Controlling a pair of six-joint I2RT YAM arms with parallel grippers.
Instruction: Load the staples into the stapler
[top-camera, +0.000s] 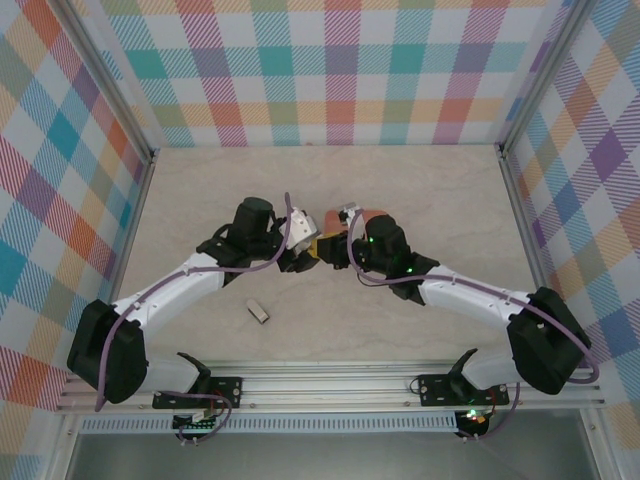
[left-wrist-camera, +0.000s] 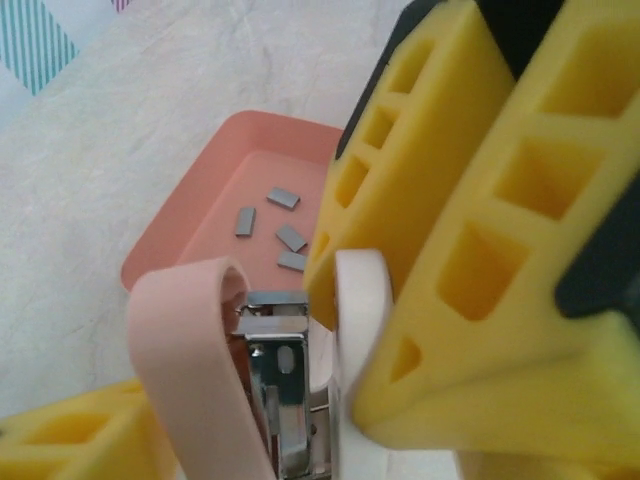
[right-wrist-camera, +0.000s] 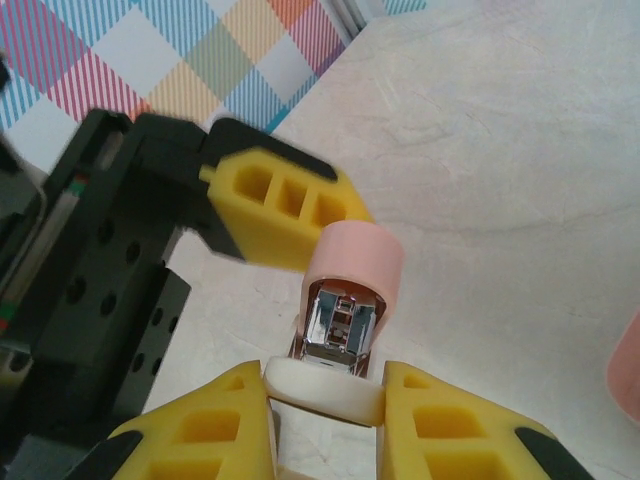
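The stapler stands open, its pink top swung away from the white base and the metal magazine bare between them. My right gripper is shut on the white base, a yellow pad on each side. My left gripper is open and straddles the stapler; one of its fingers stands beside the pink top. Several staples, short grey strips, lie in the coral-pink tray beyond the stapler. Both grippers meet at mid-table, left gripper and right gripper.
The tray lies just behind the right wrist, partly hidden by it. A small grey-beige piece lies on the table in front of the left arm. Checked walls and metal posts close off the table's left, right and back.
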